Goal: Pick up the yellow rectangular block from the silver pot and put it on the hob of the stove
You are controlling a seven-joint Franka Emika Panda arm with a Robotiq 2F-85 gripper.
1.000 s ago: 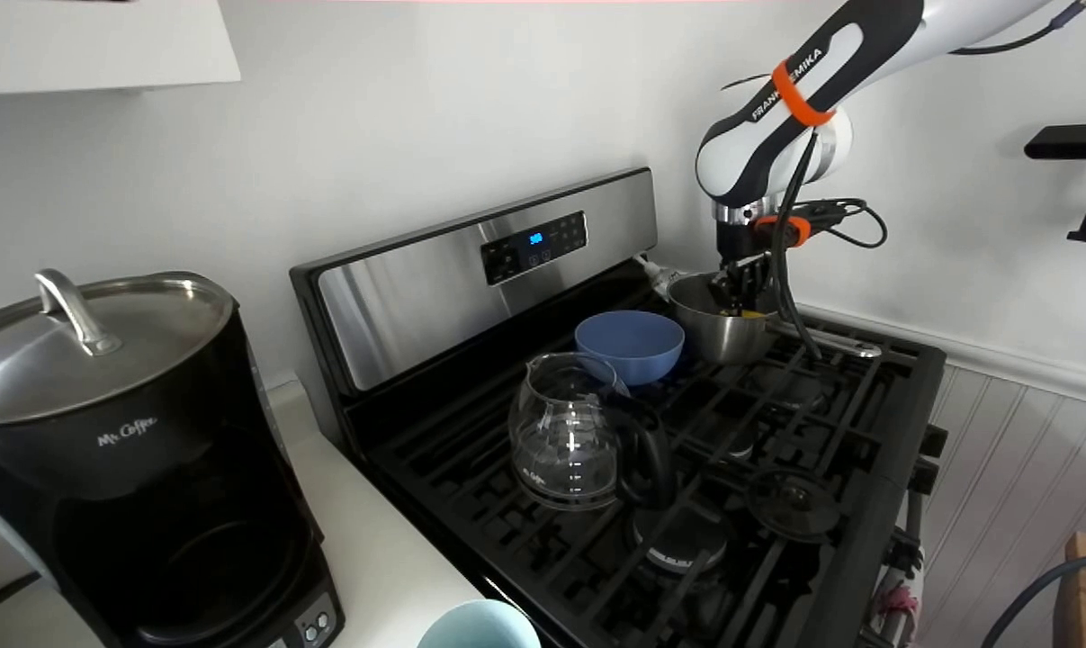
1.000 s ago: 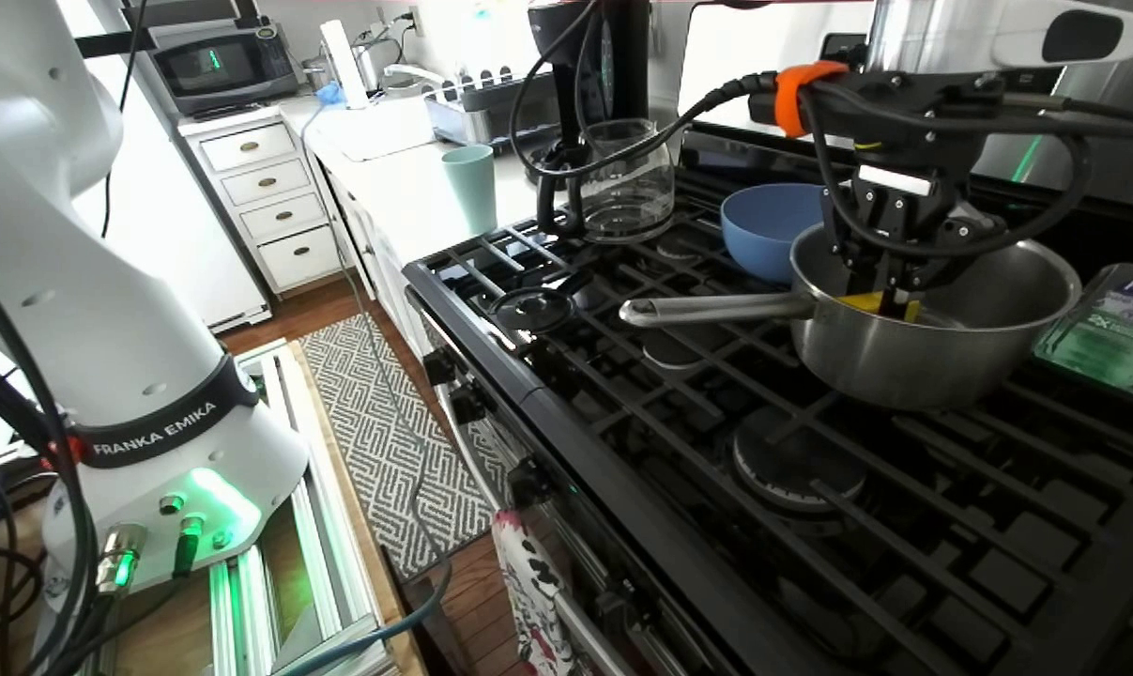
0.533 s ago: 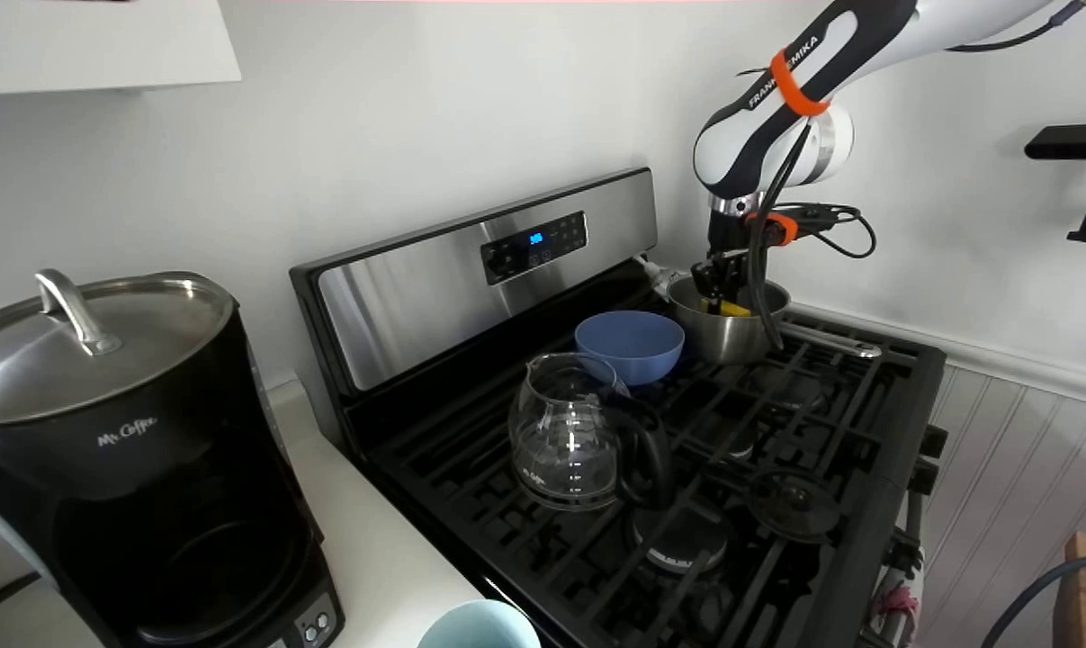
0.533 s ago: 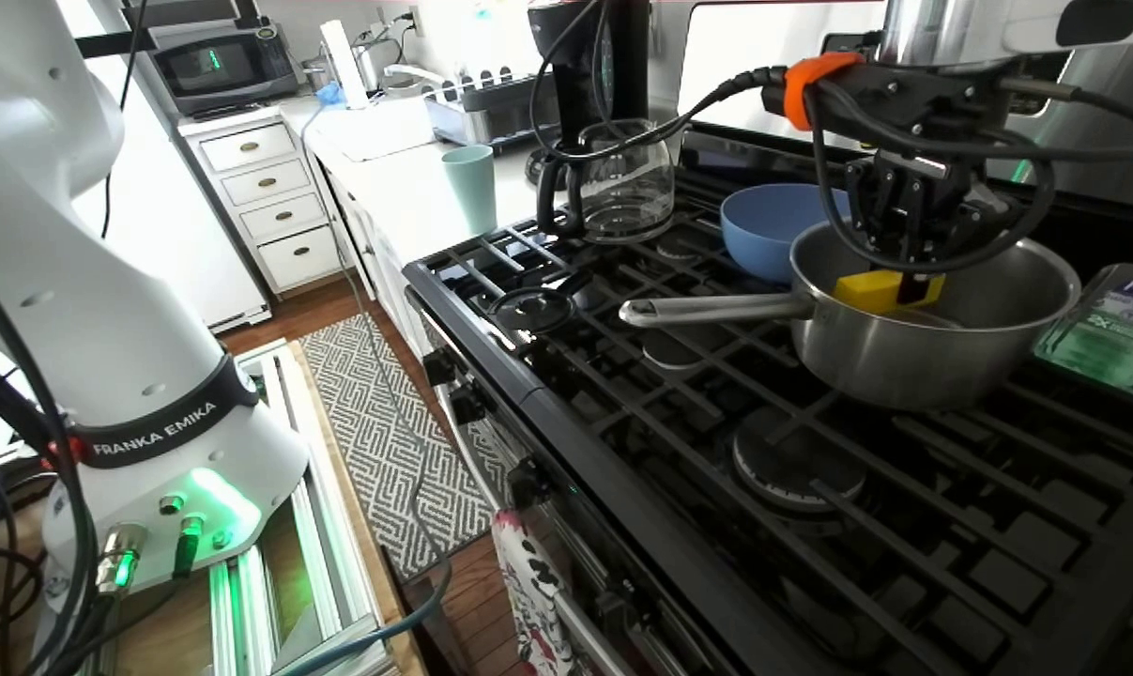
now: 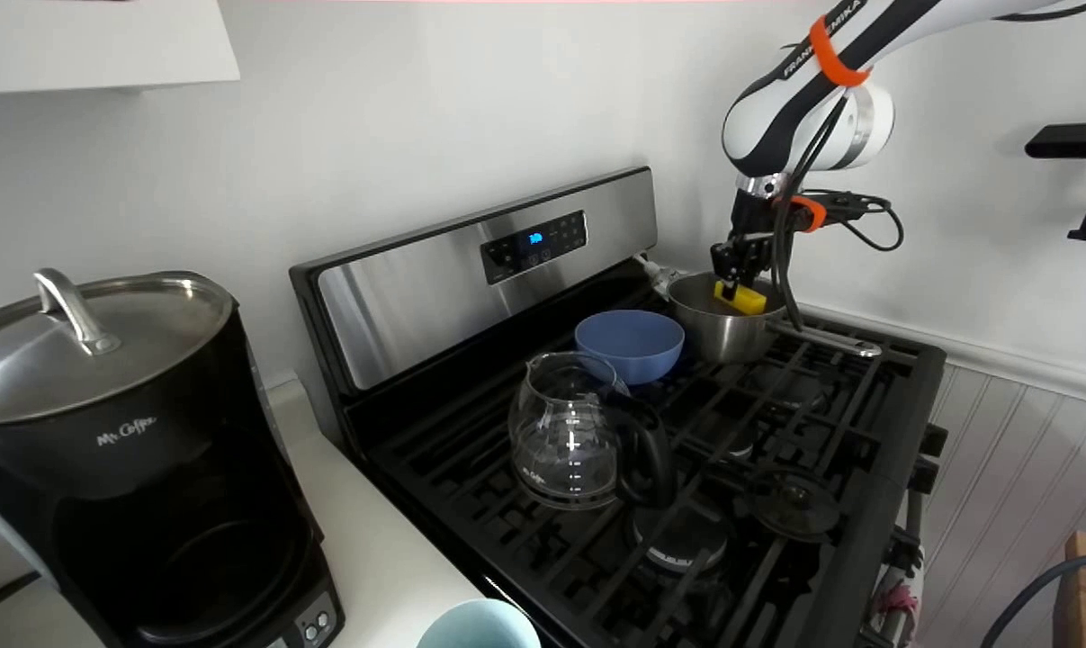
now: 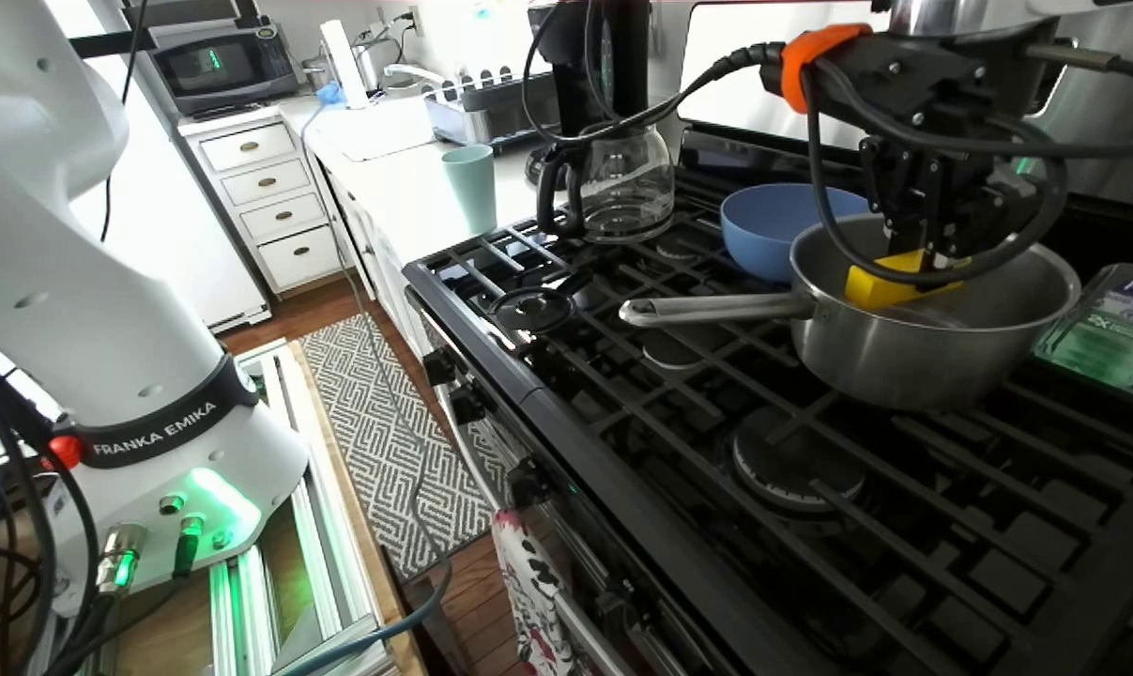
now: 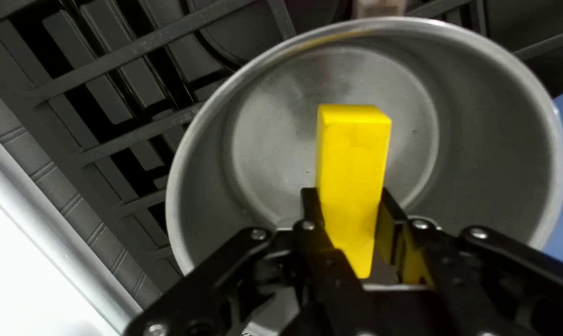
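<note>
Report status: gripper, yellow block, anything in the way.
Gripper shut on yellow block. Block held off the floor of silver pot, not yet on hob. Blue bowl beside pot, possible snag.

The tool (image 7: 349, 210) is black, its angular links (image 7: 206, 274) studded with silver screws (image 7: 258, 234). Above it come a silver collar (image 5: 762, 185) and an orange strap (image 6: 801, 70) round a black housing (image 6: 913, 80); black cables (image 5: 782, 238) loop beside it. Higher up, the white arm (image 5: 766, 126) has a black stripe (image 5: 799, 59), white-lettered and crossed by an orange band (image 5: 828, 56). Well apart from the tool, the white base (image 6: 139, 493) bears a black ring (image 6: 158, 434) reading "FRANKA EMIKA", a red button (image 6: 66, 452) and green light (image 6: 223, 498).
</note>
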